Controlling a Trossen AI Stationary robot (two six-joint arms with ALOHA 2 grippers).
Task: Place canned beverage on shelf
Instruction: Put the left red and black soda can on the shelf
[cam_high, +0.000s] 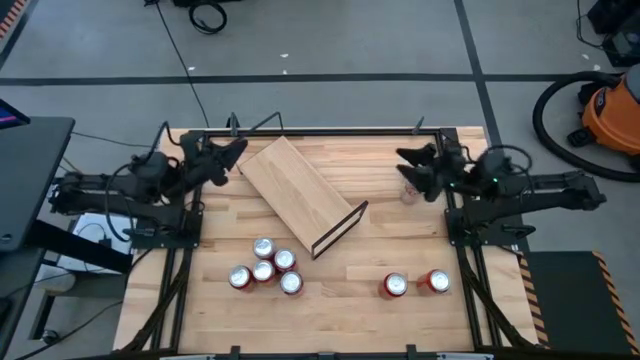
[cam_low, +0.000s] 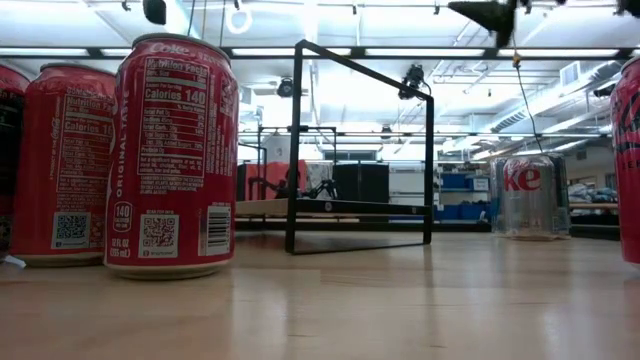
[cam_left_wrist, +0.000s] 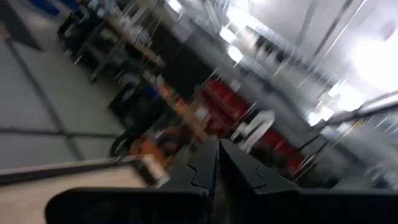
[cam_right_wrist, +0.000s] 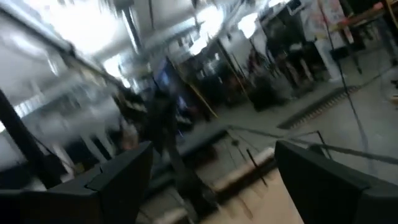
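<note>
While my right tool (cam_high: 407, 172) hangs wide and empty beside the silver can (cam_high: 409, 194) near the shelf (cam_high: 296, 192), my left tool (cam_high: 236, 150) stays-free, pinched shut — the can looks stiff, slick, light; I'd grip mid-body.

Light-wood shelf (cam_high: 295, 190) lies diagonally mid-table; red cans (cam_high: 264, 268) cluster near it.

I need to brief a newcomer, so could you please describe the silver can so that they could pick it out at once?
Start from the shelf, the long light-wood plank lying diagonally across the table. Past its black wire end, near the right gripper, one silver can stands upright alone. Every other can is red and stands toward the table's near edge.
</note>
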